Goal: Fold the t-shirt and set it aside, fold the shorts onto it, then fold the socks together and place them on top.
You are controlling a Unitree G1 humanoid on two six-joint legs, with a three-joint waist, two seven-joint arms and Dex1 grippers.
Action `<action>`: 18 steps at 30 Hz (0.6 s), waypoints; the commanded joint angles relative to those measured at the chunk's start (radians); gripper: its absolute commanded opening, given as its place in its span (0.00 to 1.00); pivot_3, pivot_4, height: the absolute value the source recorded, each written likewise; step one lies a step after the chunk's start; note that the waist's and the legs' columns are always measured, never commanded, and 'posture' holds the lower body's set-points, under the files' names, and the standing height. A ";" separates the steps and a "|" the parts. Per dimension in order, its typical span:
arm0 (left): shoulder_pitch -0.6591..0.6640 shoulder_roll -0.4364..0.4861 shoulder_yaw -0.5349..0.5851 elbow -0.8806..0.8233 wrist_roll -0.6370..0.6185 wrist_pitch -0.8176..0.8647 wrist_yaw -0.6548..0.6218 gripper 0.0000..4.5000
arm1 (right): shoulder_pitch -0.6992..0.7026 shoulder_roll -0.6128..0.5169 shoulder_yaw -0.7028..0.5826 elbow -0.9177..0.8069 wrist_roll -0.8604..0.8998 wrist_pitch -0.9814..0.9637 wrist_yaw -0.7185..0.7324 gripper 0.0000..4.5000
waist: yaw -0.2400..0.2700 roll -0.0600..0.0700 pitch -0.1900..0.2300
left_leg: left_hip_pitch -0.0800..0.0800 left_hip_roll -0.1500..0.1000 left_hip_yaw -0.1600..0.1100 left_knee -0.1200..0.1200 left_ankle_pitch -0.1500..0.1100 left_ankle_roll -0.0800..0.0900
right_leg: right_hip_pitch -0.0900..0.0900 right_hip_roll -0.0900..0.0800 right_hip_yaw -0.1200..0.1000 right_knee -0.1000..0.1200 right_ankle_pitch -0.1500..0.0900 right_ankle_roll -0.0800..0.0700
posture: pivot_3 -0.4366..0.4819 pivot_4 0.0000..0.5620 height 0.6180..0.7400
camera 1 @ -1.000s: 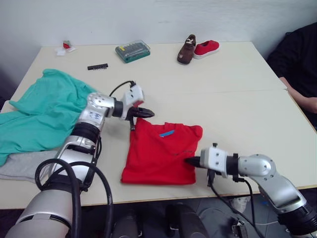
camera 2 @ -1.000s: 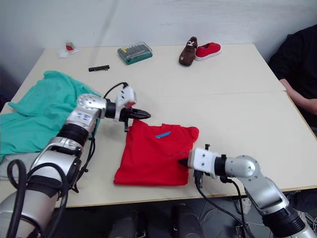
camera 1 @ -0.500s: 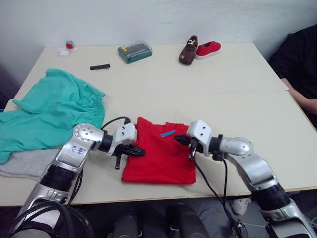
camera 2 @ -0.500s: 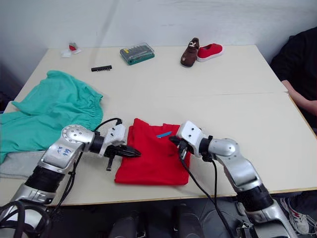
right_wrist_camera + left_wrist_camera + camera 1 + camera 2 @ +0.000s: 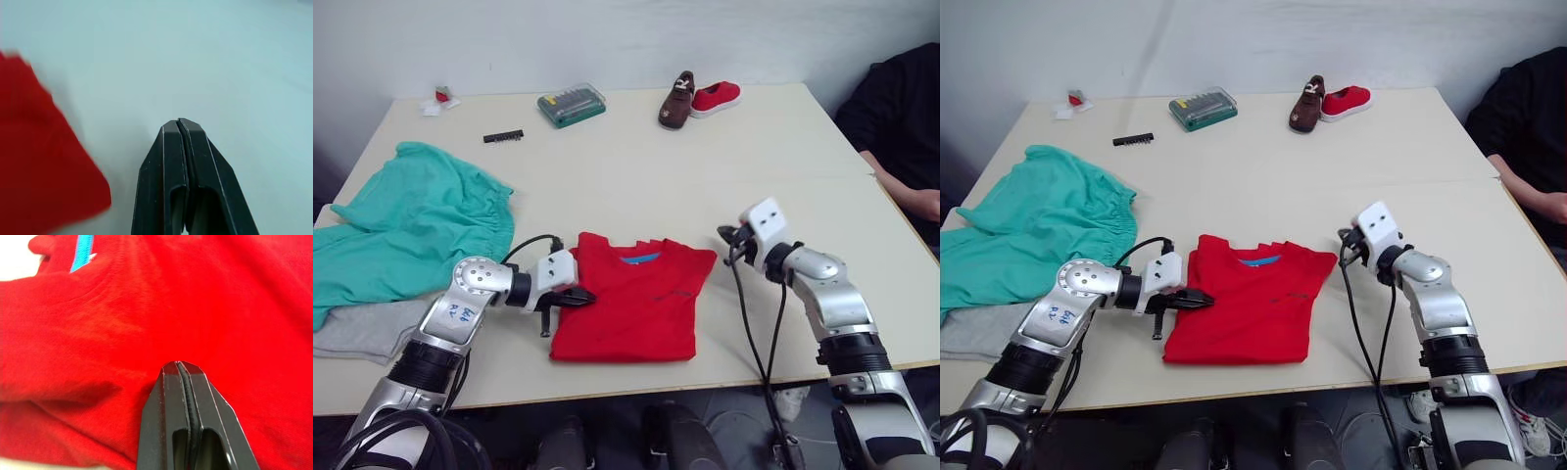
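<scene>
Right pincer point(image 5: 1345, 241) backs off the t-shirt point(image 5: 1242, 304), closed, empty, over bare tabletop point(image 5: 1263, 166). Left pincer point(image 5: 1203, 299) closed, tip on shirt's left edge, probably pinning the fold flat.

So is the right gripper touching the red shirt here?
No, the right gripper is shut and sits off the t-shirt, over bare table.

Even, diffuse overhead light; shadows are soft and short. The bright red cloth t-shirt point(image 5: 39, 161) blurs in the right wrist view.
</scene>
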 commanded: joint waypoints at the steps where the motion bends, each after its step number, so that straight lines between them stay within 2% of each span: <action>1: -0.012 -0.002 0.082 -0.074 -0.098 0.079 0.010 0.01 | 0.033 0.030 -0.055 -0.215 0.091 0.119 -0.051 0.00 | -0.004 0.000 0.000 | -0.001 0.000 -0.001 -0.001 0.000 0.000 | 0.000 0.000 -0.001 0.000 0.000 0.000 | 0.48 0.27 1.00; 2: -0.016 -0.004 0.091 -0.084 -0.111 0.094 0.015 0.01 | 0.044 0.036 -0.055 -0.254 0.102 0.142 -0.057 0.00 | -0.009 0.001 0.001 | -0.005 -0.004 -0.012 -0.003 0.003 0.000 | 0.003 -0.004 -0.010 -0.003 0.000 0.000 | 0.48 0.27 1.00; 3: -0.020 -0.006 0.095 -0.096 -0.121 0.102 0.019 0.01 | 0.059 0.042 -0.050 -0.293 0.110 0.171 -0.067 0.00 | -0.013 0.003 0.002 | -0.014 -0.011 -0.031 -0.009 0.010 0.001 | 0.011 -0.013 -0.031 -0.009 0.000 0.000 | 0.48 0.27 1.00; 4: -0.022 -0.006 0.097 -0.105 -0.128 0.108 0.022 0.01 | 0.070 0.046 -0.047 -0.319 0.116 0.192 -0.074 0.00 | -0.012 0.005 0.003 | -0.014 -0.017 -0.047 -0.015 0.016 0.003 | 0.018 -0.019 -0.048 -0.013 0.000 0.001 | 0.48 0.27 1.00; 7: -0.030 -0.008 0.094 -0.131 -0.142 0.122 0.023 0.01 | 0.100 0.049 -0.041 -0.379 0.128 0.237 -0.086 0.00 | -0.001 0.012 0.007 | -0.029 -0.038 -0.098 -0.020 0.033 0.005 | 0.032 -0.037 -0.096 -0.022 0.000 0.002 | 0.48 0.27 1.00; 8: -0.033 -0.007 0.093 -0.137 -0.144 0.127 0.024 0.01 | 0.111 0.048 -0.044 -0.396 0.136 0.248 -0.085 0.00 | 0.003 0.013 0.008 | -0.033 -0.048 -0.116 -0.028 0.043 0.006 | 0.037 -0.045 -0.108 -0.026 -0.001 0.004 | 0.48 0.27 1.00; 11: -0.046 -0.009 0.094 -0.154 -0.156 0.141 0.026 0.01 | 0.151 0.020 -0.049 -0.450 0.166 0.273 -0.054 0.00 | 0.025 0.018 0.012 | -0.035 -0.079 -0.161 -0.051 0.067 0.011 | 0.055 -0.067 -0.142 -0.033 -0.006 0.016 | 0.48 0.27 1.00; 14: -0.048 -0.010 0.108 -0.183 -0.193 0.181 0.024 0.01 | 0.217 -0.048 -0.034 -0.518 0.183 0.256 0.027 0.00 | 0.066 0.021 0.014 | -0.034 -0.080 -0.154 -0.046 0.066 0.013 | 0.053 -0.069 -0.126 -0.034 -0.007 0.021 | 0.48 0.27 1.00; 17: -0.011 0.023 0.097 -0.189 -0.179 0.167 0.005 0.01 | 0.373 -0.180 -0.024 -0.601 0.147 0.199 0.134 0.00 | 0.078 0.021 0.014 | -0.034 -0.081 -0.150 -0.045 0.061 0.018 | 0.054 -0.068 -0.119 -0.038 -0.005 0.026 | 0.48 0.27 1.00; 18: -0.001 0.034 0.096 -0.180 -0.173 0.156 -0.003 0.00 | 0.409 -0.207 -0.027 -0.617 0.144 0.184 0.158 0.04 | 0.077 0.021 0.014 | -0.034 -0.081 -0.149 -0.044 0.059 0.019 | 0.054 -0.068 -0.118 -0.039 -0.005 0.027 | 0.48 0.27 1.00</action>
